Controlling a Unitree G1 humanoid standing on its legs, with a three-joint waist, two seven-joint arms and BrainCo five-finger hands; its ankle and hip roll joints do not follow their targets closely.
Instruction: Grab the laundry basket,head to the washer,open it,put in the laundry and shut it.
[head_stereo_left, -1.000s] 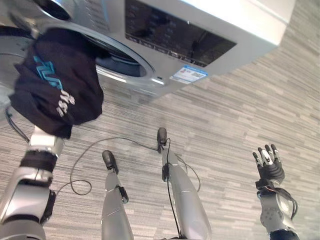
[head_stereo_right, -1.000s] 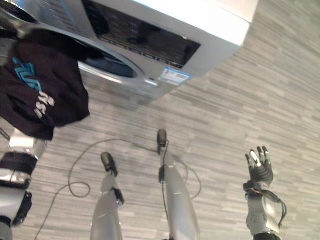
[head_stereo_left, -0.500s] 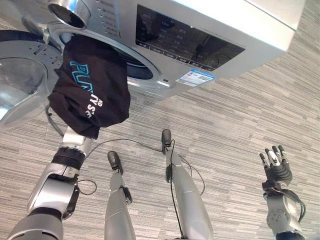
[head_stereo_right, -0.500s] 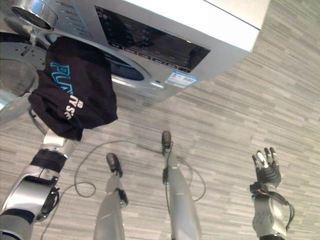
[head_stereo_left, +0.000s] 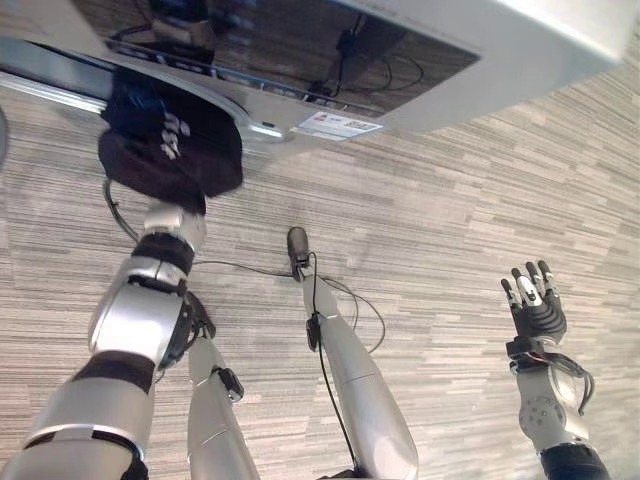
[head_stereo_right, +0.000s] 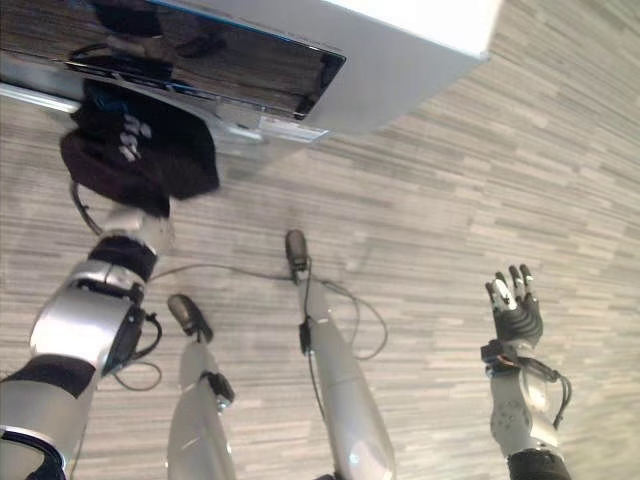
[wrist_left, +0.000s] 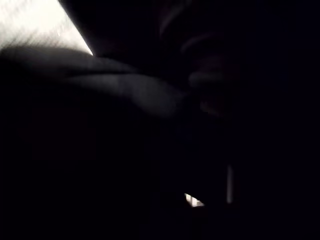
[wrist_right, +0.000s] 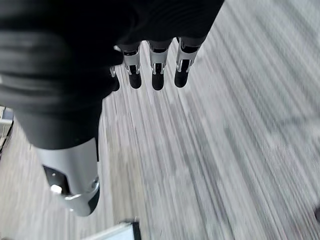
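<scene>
Currently the black garment (head_stereo_left: 170, 145) w/ pale lettering is seen bunched over the end of the left arm, right at the washer (head_stereo_left: 480, 60) front, just under its dark control panel (head_stereo_left: 290, 45). The left hand is buried in the cloth — whether its fingers are curled or straight cannot be told; the left wrist view is dark folds only. The right hand (head_stereo_left: 533, 305) is held out well apart to the right over the grey plank floor (head_stereo_left: 420, 200), fingers straight and spread, nothing in it.

Handling, as judged: the garment is soft, light, limp — no stiffness, so it drapes and trails below the wrist. Not fragile, not slippery, but prone to snag on the door rim or hang half out. A grip is best taken on the bunched middle, not on a loose edge, so less cloth dangles. Loading step is judged approx. midway; release deep inside the drum is prob. needed, and door closing is not yet done.
</scene>
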